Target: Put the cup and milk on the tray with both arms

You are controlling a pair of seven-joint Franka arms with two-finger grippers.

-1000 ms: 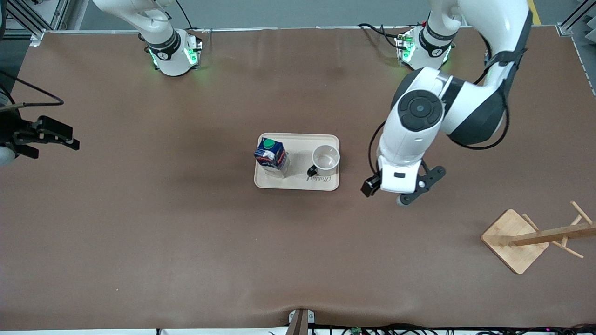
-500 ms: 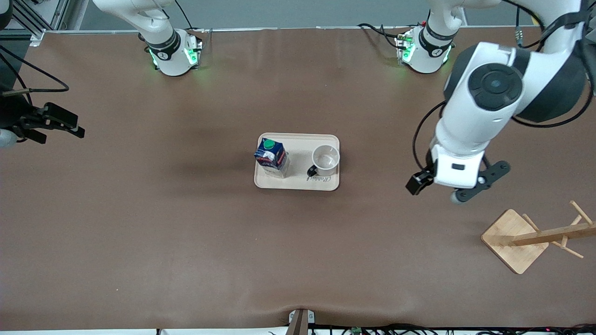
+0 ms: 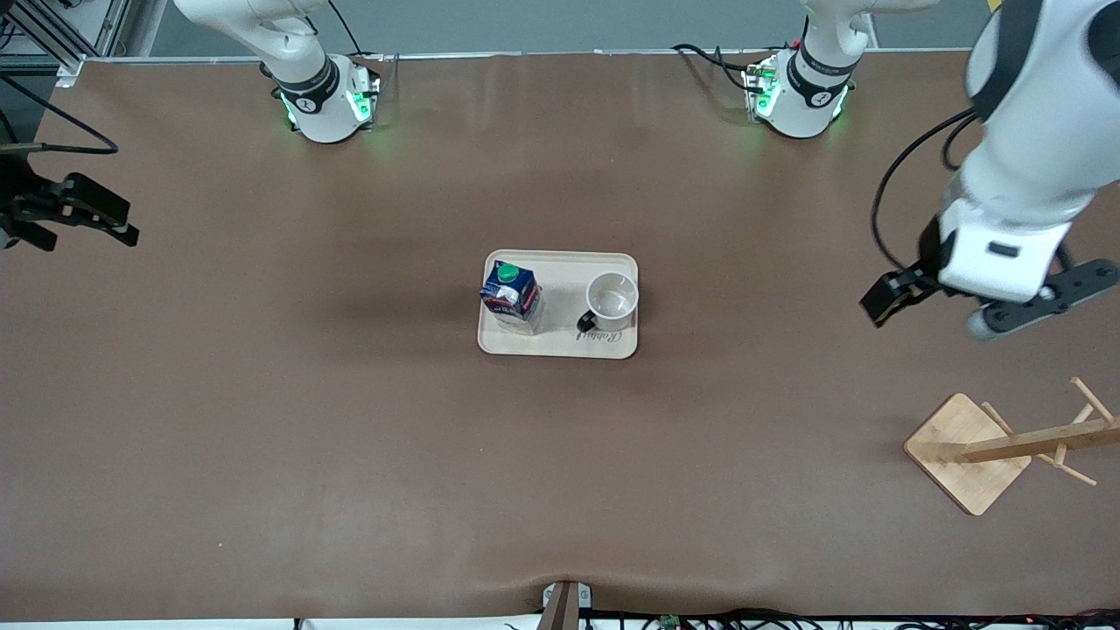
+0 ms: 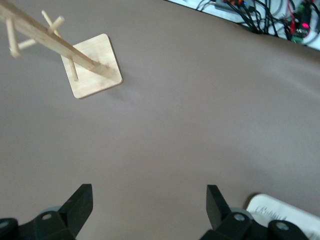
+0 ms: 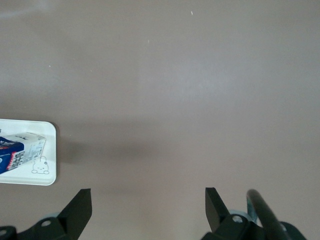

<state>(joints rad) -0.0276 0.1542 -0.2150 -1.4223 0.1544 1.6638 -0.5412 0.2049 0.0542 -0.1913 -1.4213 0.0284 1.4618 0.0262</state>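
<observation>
The cream tray [image 3: 560,341] lies mid-table. On it the dark-blue milk carton [image 3: 509,293] stands upright toward the right arm's end. The white cup [image 3: 612,298] stands upright toward the left arm's end, its black handle toward the front camera. My left gripper [image 4: 148,200] is open and empty, up over bare table between the tray and the wooden rack. A tray corner [image 4: 280,212] shows in its view. My right gripper [image 5: 148,200] is open and empty over bare table at the right arm's end. Its view shows the tray [image 5: 35,177] and the milk [image 5: 20,150].
A wooden rack with pegs on a square base [image 3: 967,451] stands at the left arm's end, nearer the front camera than the tray. It also shows in the left wrist view [image 4: 95,75]. Cables run along the table's front edge [image 4: 260,15].
My left arm has swung away from the tray toward its own end of the table. My right gripper has drifted slightly toward the robots' side. The cup and milk have not moved.
</observation>
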